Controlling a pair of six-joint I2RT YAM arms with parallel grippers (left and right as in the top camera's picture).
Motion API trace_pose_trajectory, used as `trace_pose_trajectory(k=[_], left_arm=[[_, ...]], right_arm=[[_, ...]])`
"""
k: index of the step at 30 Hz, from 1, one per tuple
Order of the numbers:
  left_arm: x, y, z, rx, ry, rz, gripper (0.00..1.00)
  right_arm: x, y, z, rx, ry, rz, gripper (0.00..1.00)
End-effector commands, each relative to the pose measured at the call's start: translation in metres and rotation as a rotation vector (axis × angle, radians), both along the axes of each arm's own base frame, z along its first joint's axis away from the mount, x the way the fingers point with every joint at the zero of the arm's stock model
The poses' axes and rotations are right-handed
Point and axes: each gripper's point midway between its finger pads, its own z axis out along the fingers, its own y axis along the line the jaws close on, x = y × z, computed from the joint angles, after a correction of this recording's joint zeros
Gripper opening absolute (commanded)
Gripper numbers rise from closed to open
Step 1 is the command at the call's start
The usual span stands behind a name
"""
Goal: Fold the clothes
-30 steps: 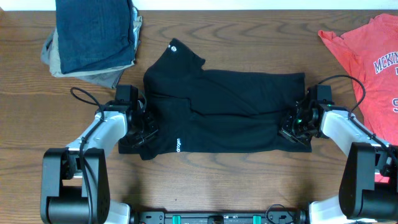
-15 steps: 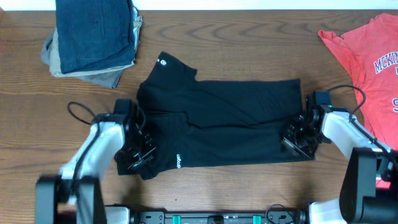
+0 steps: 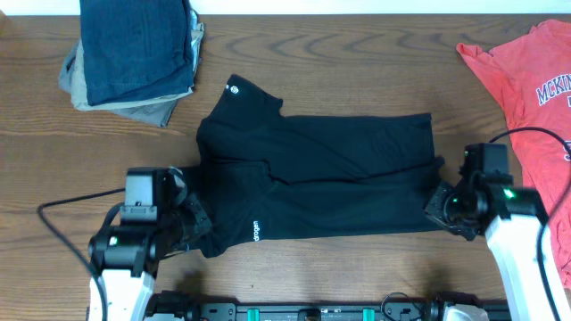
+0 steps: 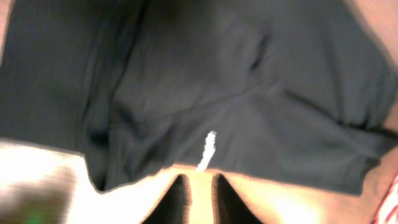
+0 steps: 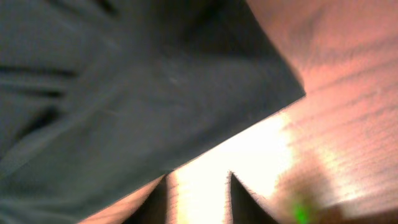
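Note:
The black T-shirt (image 3: pixel 312 178) lies folded into a wide band across the middle of the table, with white lettering (image 3: pixel 257 230) near its front left edge. My left gripper (image 3: pixel 192 227) sits just off the shirt's front left corner. In the left wrist view its fingertips (image 4: pixel 198 186) are slightly apart over bare wood, short of the hem (image 4: pixel 249 168). My right gripper (image 3: pixel 443 209) is at the shirt's right end. There the jaws (image 5: pixel 199 186) stand open over the table, beside the cloth's corner (image 5: pixel 273 93). Neither holds anything. A coral-red T-shirt (image 3: pixel 526 89) lies at the far right.
A stack of folded jeans and grey garments (image 3: pixel 134 53) sits at the back left. The right arm's cable (image 3: pixel 535 134) loops over the coral-red shirt. The table's front edge runs close behind both arm bases.
Both grippers let go of the black shirt's ends and drew back toward the front of the table. The shirt stays where it was laid, slightly nearer the front than its earlier place.

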Motion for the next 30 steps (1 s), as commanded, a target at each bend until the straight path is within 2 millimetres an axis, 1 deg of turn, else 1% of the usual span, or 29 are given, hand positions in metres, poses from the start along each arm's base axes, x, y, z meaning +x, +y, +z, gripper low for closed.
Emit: trace_pose_trajectory(k=[1,3,5,6,9,12,14,16,18,20,24,26,30], left_arm=[[0.022,0.001,0.03,0.029,-0.141,-0.039,0.59],[0.042,0.0,0.045,0.059,-0.228,-0.087,0.86],[0.061,-0.001,0.054,0.083,-0.28,-0.122,0.93],[0.073,-0.001,0.057,0.094,-0.295,-0.138,0.94],[0.109,-0.003,0.061,0.126,-0.303,-0.187,0.97],[0.15,-0.005,0.057,0.155,-0.279,-0.24,0.98],[0.179,-0.006,0.049,0.168,-0.254,-0.27,0.98],[0.209,-0.007,0.037,0.185,-0.243,-0.305,0.98],[0.236,-0.008,0.02,0.191,-0.235,-0.318,0.98],[0.258,-0.009,0.001,0.198,-0.232,-0.333,0.98],[0.284,-0.01,-0.033,0.216,-0.252,-0.36,0.98],[0.295,-0.011,-0.044,0.218,-0.269,-0.358,0.98],[0.312,-0.012,-0.06,0.223,-0.305,-0.354,0.98]], right_arm=[[0.012,0.005,0.03,-0.013,-0.124,0.087,0.62],[0.014,0.007,0.037,-0.01,-0.151,0.106,0.76],[0.015,0.01,0.039,0.004,-0.158,0.119,0.84],[0.016,0.011,0.038,0.01,-0.156,0.121,0.85],[0.016,0.012,0.035,0.012,-0.143,0.127,0.86],[0.017,0.014,0.032,0.022,-0.13,0.151,0.87],[0.017,0.014,0.029,0.024,-0.116,0.152,0.87],[0.017,0.014,0.026,0.026,-0.1,0.153,0.88],[0.017,0.015,0.023,0.027,-0.089,0.156,0.88],[0.017,0.014,0.022,0.026,-0.081,0.162,0.88],[0.017,0.014,0.02,0.019,-0.077,0.186,0.89],[0.017,0.014,0.02,0.012,-0.081,0.202,0.89],[0.02,0.014,0.021,0.008,-0.095,0.21,0.9]])
